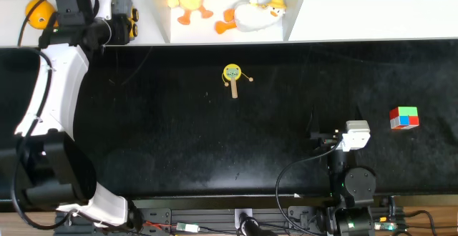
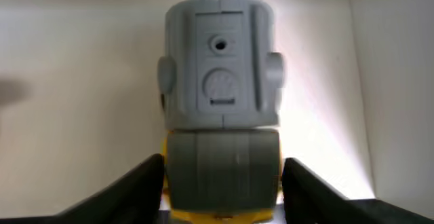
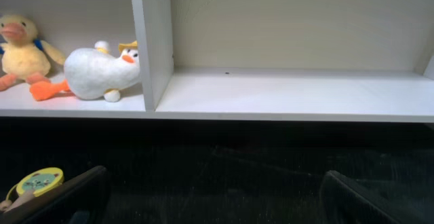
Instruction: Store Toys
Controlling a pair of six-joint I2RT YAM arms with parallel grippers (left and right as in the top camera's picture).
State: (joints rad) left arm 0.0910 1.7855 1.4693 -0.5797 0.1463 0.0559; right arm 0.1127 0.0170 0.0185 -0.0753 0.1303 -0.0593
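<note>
Nearest me, the right tool (image 3: pixel 217 207) hangs low over the black surface (image 1: pixel 179 136), jaws wide and empty. Out on it lie a small yellow drum rattle on a wooden stick (image 1: pixel 232 76) and a multicoloured plastic cube (image 1: pixel 404 118); both look light and rigid, best pinched across the stick and the flat faces. Far back in the white shelf's (image 1: pixel 300 11) left bay, the left tool (image 2: pixel 224 183) stands open either side of a hard grey-and-yellow plastic toy vehicle (image 2: pixel 220 95), which looks smooth and might roll.

Grey-and-yellow toy (image 2: pixel 222 115): lower end was cut off by edge in left wrist view, surface was blurred, kind could not be told. From above it sat mostly hidden behind left arm (image 1: pixel 71 11). Round yellow toy (image 1: pixel 36 11) was partly covered by same arm. Yellow duck (image 1: pixel 189 0) was clipped at top edge. Rattle (image 3: pixel 39 182) handle ran off picture edge in right wrist view.
</note>
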